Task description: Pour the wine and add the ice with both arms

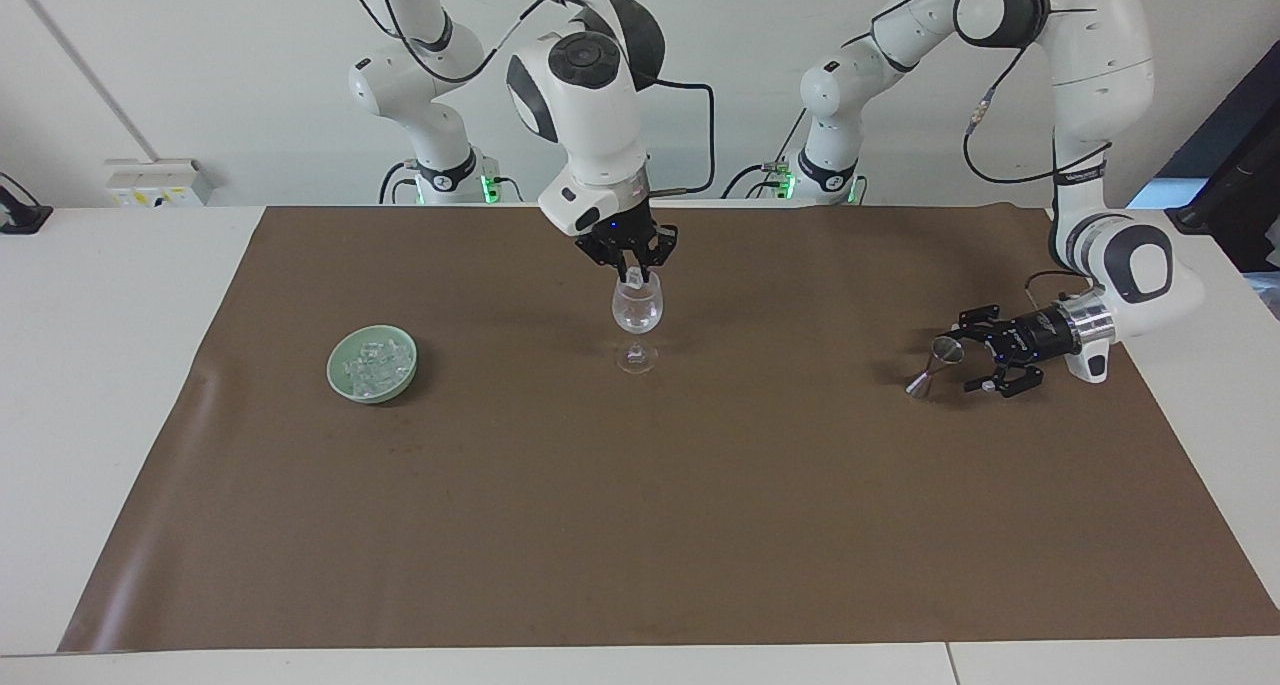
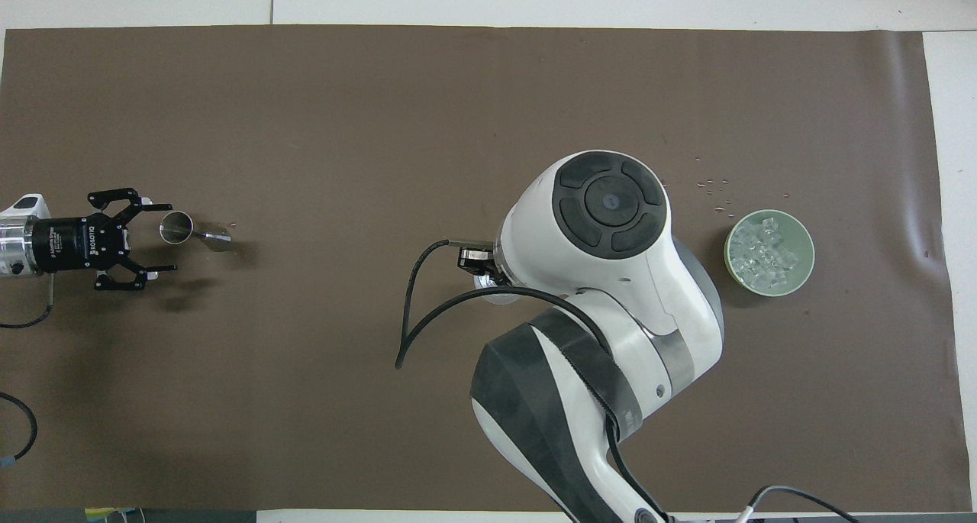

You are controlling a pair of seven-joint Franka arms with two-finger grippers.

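Right gripper [image 1: 630, 265] sits directly over the glass [image 1: 637, 310], jaws narrow on an ice cube [image 1: 634, 278] at the rim. Left gripper [image 1: 985, 350] backs away, jaws wide, just beside the jigger [image 1: 930, 365].

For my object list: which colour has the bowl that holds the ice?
Pale green. The bowl shows best in the overhead view.
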